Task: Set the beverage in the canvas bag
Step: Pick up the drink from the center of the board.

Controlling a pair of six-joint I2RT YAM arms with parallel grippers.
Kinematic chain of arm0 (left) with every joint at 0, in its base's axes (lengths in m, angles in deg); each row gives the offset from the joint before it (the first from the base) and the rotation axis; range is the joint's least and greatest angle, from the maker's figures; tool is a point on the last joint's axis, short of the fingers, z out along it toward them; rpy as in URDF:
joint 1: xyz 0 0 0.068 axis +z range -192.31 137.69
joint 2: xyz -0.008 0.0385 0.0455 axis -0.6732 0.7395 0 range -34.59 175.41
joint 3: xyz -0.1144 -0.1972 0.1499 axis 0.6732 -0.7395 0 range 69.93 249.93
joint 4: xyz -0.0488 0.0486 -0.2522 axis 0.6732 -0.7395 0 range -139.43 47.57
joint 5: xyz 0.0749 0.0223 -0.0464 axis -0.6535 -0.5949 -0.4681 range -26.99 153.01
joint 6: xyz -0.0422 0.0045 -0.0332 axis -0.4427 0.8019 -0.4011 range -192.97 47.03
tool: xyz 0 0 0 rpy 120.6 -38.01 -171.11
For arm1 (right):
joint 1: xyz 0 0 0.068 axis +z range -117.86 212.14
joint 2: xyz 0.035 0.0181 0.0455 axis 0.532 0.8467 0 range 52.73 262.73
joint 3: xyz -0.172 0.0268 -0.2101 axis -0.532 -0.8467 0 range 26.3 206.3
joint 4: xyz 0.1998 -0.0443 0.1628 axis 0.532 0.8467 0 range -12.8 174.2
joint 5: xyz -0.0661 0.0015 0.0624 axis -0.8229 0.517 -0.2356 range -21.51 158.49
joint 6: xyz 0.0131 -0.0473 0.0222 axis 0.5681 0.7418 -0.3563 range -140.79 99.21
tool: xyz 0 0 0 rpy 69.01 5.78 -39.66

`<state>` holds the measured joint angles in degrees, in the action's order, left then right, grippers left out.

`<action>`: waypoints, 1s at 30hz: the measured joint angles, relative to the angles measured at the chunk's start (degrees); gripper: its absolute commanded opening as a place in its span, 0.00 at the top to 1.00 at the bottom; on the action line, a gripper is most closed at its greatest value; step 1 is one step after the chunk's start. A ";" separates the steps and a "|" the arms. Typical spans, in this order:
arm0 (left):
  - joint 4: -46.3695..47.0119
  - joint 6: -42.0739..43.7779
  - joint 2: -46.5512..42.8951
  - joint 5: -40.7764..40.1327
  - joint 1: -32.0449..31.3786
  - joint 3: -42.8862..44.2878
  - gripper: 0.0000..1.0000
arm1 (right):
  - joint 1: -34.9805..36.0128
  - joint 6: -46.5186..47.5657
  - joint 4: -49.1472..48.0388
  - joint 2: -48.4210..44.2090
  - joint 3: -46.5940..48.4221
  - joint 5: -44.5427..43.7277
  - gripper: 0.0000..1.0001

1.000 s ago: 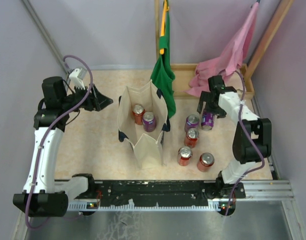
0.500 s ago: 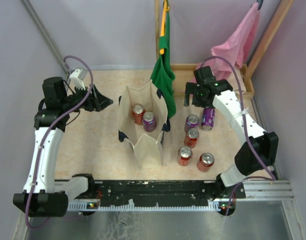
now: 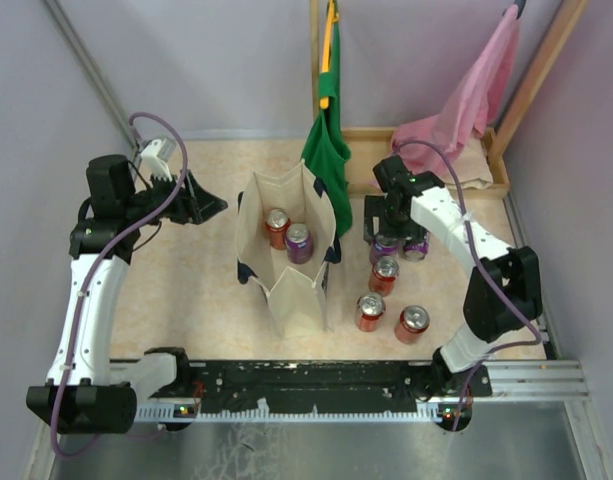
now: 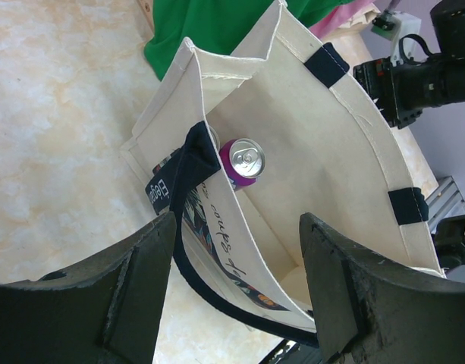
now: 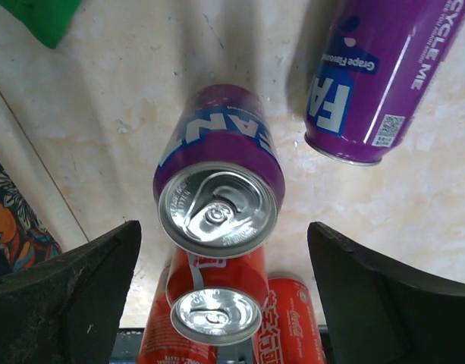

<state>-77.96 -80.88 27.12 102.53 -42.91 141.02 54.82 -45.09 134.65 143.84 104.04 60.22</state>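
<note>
Canvas bag (image 3: 298, 300) with a red can (image 3: 277, 222) and a purple can (image 3: 299, 238) inside

We note canvas bag (image 3: 298, 298): cream, boxy, navy strap handles, standing upright mid-bench (image 3: 196, 280), mouth open. Printed floral mark with lettering on its left outer side. Inside we count two upright cans: inner red can (image 3: 276, 222) toward back, inner purple can (image 3: 299, 238) just beside it. Right of bag, on bench, we see five more cans. Upright grape can (image 5: 219, 189), top unopened. Lying grape can (image 5: 376, 76) just beside it. Nearer arm bases, all upright: back red can (image 3: 385, 270), near-left red can (image 3: 370, 310), near-right red can (image 3: 413, 322).
</note>
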 measured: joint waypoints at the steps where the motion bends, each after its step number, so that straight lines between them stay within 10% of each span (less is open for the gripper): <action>1: 0.00 0.00 0.00 0.02 0.00 0.00 0.28 | 0.04 -0.04 -0.13 0.42 -0.24 0.26 0.09; 12: 0.02 0.00 0.00 0.11 0.00 0.00 0.28 | 0.04 -0.24 -3.87 6.27 -0.63 0.87 0.18; 18: 0.00 0.00 0.00 0.11 0.00 0.00 0.28 | 0.04 -0.07 -4.46 7.02 -0.92 0.33 0.79; 24: 0.00 0.00 0.00 0.11 0.00 0.00 0.28 | 0.07 -0.42 -4.35 6.99 -0.81 0.33 1.00; 30: 0.00 0.02 0.00 0.13 0.00 0.00 0.28 | 0.07 -0.39 0.11 6.43 3.08 -0.20 1.00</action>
<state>-77.96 -80.85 27.12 102.67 -42.91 141.02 54.88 -45.48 134.76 150.26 107.12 60.02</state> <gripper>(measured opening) 0.722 0.650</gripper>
